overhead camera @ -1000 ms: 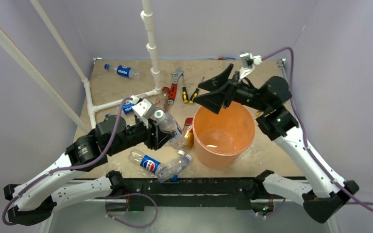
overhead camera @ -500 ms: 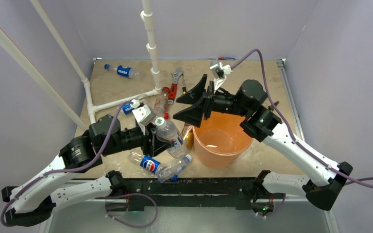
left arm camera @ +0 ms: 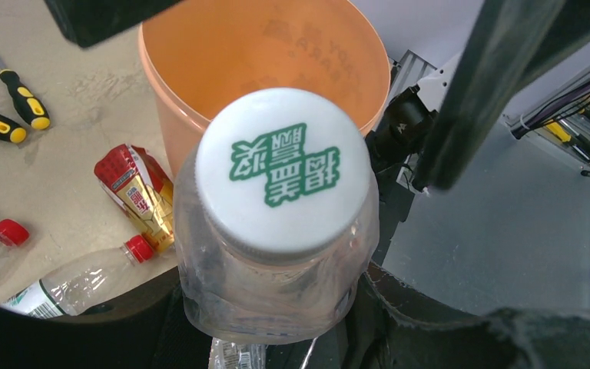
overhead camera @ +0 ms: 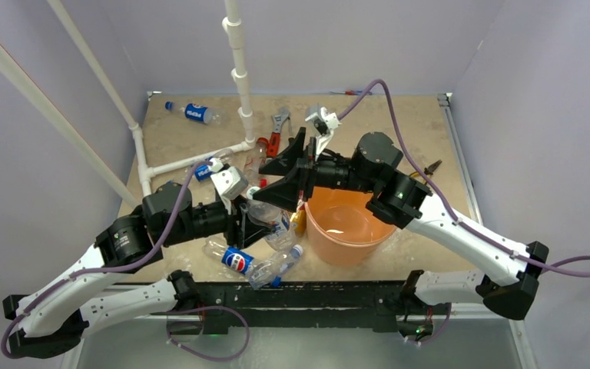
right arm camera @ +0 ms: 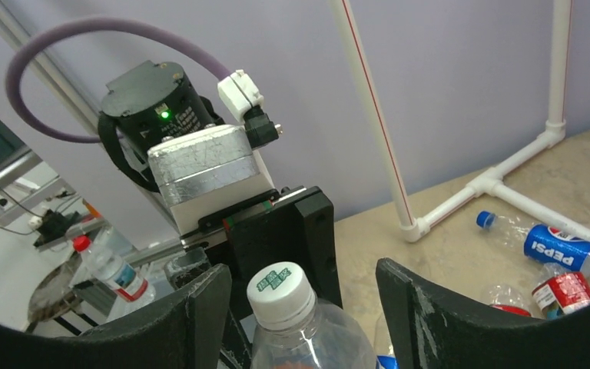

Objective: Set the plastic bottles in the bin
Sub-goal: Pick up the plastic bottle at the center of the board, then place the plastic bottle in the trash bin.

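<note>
- Swinging left from over the far rim of the orange bucket (overhead camera: 330, 244), the right gripper (overhead camera: 257, 186) has come to the bottle held by the other arm, and its jaws have drawn in somewhat on the way.
- Those jaws stand apart on either side of the bottle's cap. The right wrist view shows a gap on each side, so they grip nothing.
- The left gripper (overhead camera: 250, 219) has barely shifted and is clamped tight on the lower body of the white-capped bottle (left arm camera: 280, 165).
- That bottle is small, clear and crinkled, and its flat white cap carries green printed characters.
- It hangs above the table just left of the bucket, cap end raised, outside the rim.
- The bucket is round and stands upright near the front middle of the table, with faint lettering showing through its wall.
- A red and gold drink can lies just beside the bucket's left wall, and a clear red-capped bottle (left arm camera: 84, 278) lies near it.
- The front Pepsi bottle (overhead camera: 234, 259) lies under the left arm by the near edge. The far Pepsi bottle (overhead camera: 196, 113) lies at the far left, well apart from the bucket.
- A red-handled wrench (overhead camera: 275, 138) and yellow-black screwdrivers (left arm camera: 4, 115) lie beyond the bucket, near the white pipe frame (overhead camera: 238, 77).
</note>
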{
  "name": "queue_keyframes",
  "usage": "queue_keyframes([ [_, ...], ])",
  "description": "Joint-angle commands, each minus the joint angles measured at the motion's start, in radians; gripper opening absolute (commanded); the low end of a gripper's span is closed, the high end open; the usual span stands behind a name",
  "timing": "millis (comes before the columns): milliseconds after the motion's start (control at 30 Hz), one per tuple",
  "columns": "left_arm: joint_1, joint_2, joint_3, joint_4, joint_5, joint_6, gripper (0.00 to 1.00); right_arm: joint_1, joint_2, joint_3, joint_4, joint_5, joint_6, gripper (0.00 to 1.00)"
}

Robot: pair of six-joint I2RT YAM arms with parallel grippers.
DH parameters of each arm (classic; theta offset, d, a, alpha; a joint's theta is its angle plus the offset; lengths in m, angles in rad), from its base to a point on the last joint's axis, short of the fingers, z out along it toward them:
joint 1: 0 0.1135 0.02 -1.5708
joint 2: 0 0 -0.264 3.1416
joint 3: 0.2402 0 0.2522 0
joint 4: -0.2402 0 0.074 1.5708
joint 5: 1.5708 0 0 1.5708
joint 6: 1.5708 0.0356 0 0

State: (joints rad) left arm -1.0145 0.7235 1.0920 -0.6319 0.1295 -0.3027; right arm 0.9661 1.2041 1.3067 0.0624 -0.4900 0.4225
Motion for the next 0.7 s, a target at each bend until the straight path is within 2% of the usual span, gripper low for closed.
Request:
queue_keyframes([
  [0, 0.005, -0.009, 0.0, 0.015, 0.001, 0.007, 0.46, 0.035, 0.007, 0.053, -0.044, 0.085, -0.057, 0.72],
  [400, 0.005, -0.001, -0.001, 0.021, -0.022, 0.005, 0.45, 0.103, 0.035, 0.073, -0.122, 0.167, -0.085, 0.59],
  [567, 0.005, -0.002, -0.003, 0.021, -0.034, 0.006, 0.43, 0.112, 0.032, 0.079, -0.142, 0.177, -0.089, 0.62],
  [667, 0.005, -0.002, -0.003, 0.018, -0.035, 0.0, 0.43, 0.117, 0.035, 0.087, -0.163, 0.195, -0.094, 0.58],
])
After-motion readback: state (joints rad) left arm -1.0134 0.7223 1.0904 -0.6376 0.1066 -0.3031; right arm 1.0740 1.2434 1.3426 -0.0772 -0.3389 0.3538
